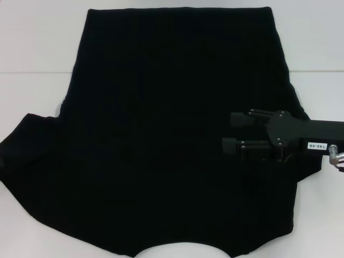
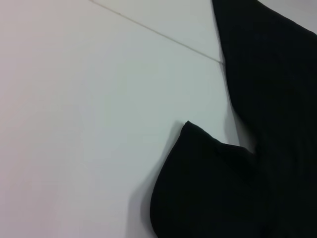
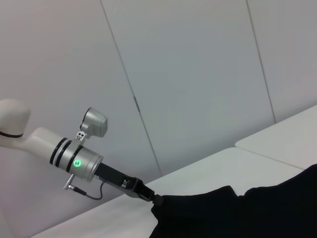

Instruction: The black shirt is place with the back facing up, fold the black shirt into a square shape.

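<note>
- Flat on the white table (image 1: 32,43) lies the black shirt (image 1: 161,150), plain side up.
- Over its right side hangs the right gripper (image 1: 228,132), fingers apart, holding nothing.
- Left gripper (image 3: 154,198) touches the shirt's edge; grip unclear.

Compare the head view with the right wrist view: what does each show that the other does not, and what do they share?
Only the head view shows the right claw, fingers apart, over the spread black shirt. Only the right wrist view shows the left arm reaching down to the shirt's edge, with a wall behind; its claw's state is unclear. Both show the shirt on the white table.
</note>
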`<state>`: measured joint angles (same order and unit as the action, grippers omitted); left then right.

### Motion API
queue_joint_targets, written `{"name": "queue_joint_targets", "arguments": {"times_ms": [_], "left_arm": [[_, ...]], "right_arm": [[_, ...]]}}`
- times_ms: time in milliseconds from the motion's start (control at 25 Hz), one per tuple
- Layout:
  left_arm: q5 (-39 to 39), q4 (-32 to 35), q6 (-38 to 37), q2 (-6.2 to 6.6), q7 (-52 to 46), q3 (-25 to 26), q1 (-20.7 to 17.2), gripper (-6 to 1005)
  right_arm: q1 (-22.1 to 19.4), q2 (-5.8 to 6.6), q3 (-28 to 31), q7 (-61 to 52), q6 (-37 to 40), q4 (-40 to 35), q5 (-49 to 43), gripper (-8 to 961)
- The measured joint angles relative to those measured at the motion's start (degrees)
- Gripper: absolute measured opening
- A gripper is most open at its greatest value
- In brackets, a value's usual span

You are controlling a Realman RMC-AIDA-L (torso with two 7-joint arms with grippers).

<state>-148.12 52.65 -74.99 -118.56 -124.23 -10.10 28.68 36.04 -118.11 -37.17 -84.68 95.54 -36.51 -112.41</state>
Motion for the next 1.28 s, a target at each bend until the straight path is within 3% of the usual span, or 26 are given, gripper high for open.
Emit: {"name": "queue_joint_targets", "arguments": {"times_ms": [360, 680, 800, 1040, 1280], "left_arm": [[6.4, -1.11, -0.08, 0.0, 2.26, -0.57, 1.05, 0], [9.12, -6.71, -0.23, 0.44, 4.32, -4.32, 5.19, -1], [10.02, -8.31, -0.86, -0.4, 5.85, -7.63, 6.89, -1], [12.26, -8.98, -1.27, -3.33, 9.17, -16.73, 8.67, -1], [13.11, -9.32, -3.07, -3.97, 8.42, -21.29, 9.12, 0]], "right_arm": [[-0.05, 0.0, -0.01, 0.17, -0.06, 0.22, 0.0, 884], [-0.36, 0.0, -0.01, 0.26, 0.03, 0.22, 0.0, 882], [-0.41, 0.0, -0.01, 0.33, 0.04, 0.22, 0.0, 881], [-0.61, -0.11, -0.01, 0.38, 0.11, 0.22, 0.0, 882], [-0.7, -0.09, 0.04, 0.39, 0.18, 0.1, 0.0, 882]]}}
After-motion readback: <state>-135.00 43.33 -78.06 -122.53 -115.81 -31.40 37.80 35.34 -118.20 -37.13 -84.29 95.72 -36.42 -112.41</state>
